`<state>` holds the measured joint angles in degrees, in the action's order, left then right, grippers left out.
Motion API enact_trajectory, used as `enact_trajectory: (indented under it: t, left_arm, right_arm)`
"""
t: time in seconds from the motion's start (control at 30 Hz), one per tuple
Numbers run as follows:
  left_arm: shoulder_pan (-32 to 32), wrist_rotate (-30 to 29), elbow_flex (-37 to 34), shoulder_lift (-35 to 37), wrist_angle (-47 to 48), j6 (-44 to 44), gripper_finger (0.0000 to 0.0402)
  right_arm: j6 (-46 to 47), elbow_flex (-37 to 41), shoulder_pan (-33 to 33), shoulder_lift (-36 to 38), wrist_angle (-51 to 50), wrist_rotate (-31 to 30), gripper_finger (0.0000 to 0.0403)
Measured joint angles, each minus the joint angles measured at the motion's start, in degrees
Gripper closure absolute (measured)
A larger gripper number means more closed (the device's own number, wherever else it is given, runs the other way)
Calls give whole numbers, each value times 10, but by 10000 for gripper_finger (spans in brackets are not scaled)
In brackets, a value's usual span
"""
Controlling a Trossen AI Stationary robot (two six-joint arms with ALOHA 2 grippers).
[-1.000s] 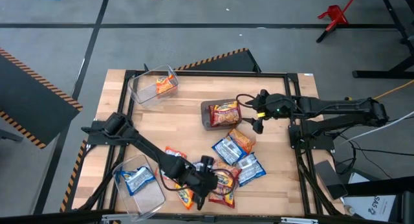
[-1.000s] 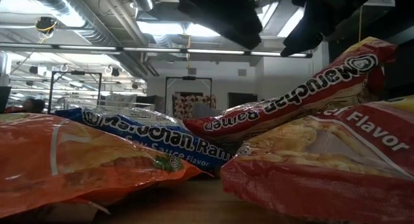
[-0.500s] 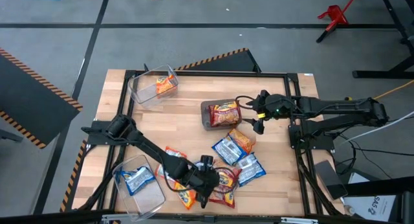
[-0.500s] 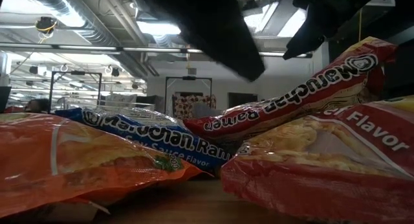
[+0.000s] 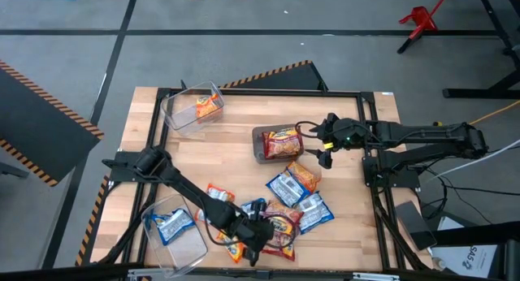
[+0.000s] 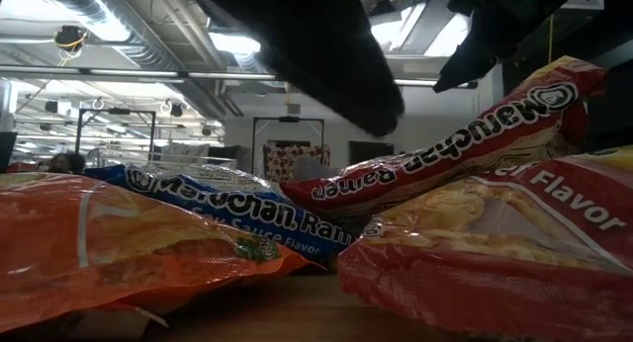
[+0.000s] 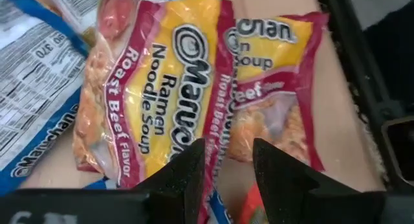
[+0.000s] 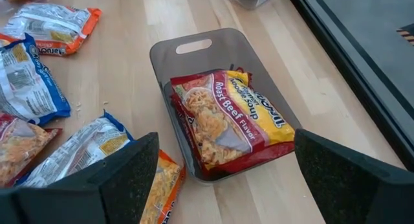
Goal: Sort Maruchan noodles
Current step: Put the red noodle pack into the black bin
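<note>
Maruchan noodle packets lie in a loose pile near the table's front: red ones (image 5: 282, 226), blue-and-white ones (image 5: 286, 188) and orange ones (image 5: 305, 175). My left gripper (image 5: 258, 240) hangs open just above two red roast-beef packets (image 7: 155, 88) (image 7: 278, 88), its fingers (image 7: 187, 179) over the seam where they overlap. I cannot tell whether it touches them. My right gripper (image 5: 319, 149) waits open beside a grey bin (image 5: 262, 144) that holds two red packets (image 8: 229, 114).
A clear bin (image 5: 180, 112) at the far left holds an orange packet. Another clear bin (image 5: 191, 247) at the near left holds a blue-and-white one. A black frame (image 5: 244, 92) borders the tabletop. In the low view, packets (image 6: 237, 209) fill the foreground.
My left gripper has sunk toward the red packets at the table's near edge, its dark bulk growing larger in the low view. The packets have stayed where they were.
</note>
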<state>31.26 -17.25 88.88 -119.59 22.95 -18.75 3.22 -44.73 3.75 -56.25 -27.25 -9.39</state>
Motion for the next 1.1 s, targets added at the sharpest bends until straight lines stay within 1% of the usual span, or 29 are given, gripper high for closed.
enact_trajectory:
  t: [0.07, 0.13, 0.3, 0.43, 0.53, 0.67, 0.8, 1.1]
  left_arm:
    - [0, -5, -1, -2, 10, -1, 275]
    - [-1, -2, 1, -9, -2, -2, 265]
    - [-6, 7, 0, -14, 9, -2, 225]
    - [-10, -2, 0, -14, 9, -1, 195]
    - [-10, -24, 0, -20, 12, -1, 180]
    - [-10, -50, 1, -34, 5, 0, 174]
    - [-10, -74, 0, -60, 3, 21, 175]
    - [-11, -165, 2, -68, -9, 10, 181]
  right_arm:
    - [0, 0, 0, 0, -2, 0, 59]
    - [-3, 0, 0, 0, -2, 0, 59]
    - [-7, 0, 0, 0, -1, 0, 59]
    - [-5, 0, 0, 0, 1, 0, 59]
    - [-2, 0, 0, 0, 1, 0, 59]
    - [-2, 0, 0, 0, 1, 0, 59]
    - [-1, 0, 0, 0, 1, 0, 59]
    - [9, 0, 0, 0, 1, -1, 59]
